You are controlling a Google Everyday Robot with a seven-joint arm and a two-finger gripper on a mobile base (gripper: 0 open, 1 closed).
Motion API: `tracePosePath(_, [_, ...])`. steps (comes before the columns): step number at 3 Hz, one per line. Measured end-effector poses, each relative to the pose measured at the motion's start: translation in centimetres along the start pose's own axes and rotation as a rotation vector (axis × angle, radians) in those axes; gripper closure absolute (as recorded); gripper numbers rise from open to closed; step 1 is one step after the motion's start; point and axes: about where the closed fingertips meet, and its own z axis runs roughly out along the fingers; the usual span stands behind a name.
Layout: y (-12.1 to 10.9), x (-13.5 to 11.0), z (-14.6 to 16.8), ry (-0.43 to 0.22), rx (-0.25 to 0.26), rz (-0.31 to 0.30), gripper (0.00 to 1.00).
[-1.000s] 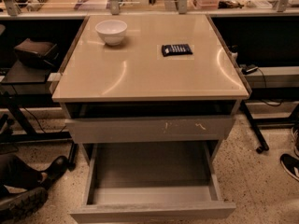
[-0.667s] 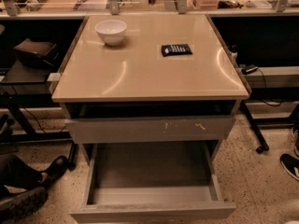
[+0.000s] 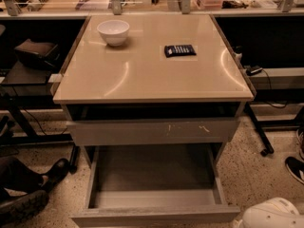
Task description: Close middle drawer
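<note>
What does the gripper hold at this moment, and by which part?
Nothing that can be seen: the gripper is not in view, and the open middle drawer is untouched.

Only one piece of the robot shows: a white, rounded section of the arm (image 3: 273, 213), low in the bottom right corner of the view. Its lower part is cut off by the bottom edge. The shell is smooth and pale, curved like a dome, with a faint darker seam across its top. Which joint or link this is cannot be told. The claw is out of view, beyond the edge of the picture.
</note>
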Motion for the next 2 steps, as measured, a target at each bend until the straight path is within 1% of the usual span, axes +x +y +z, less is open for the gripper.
tracePosePath(1, [-2.3,-3.2,1.0,-0.001,-0.038,-0.04,0.0])
tracePosePath(2, [-3.0,-7.0,1.0,-0.029,-0.111,-0.156,0.0])
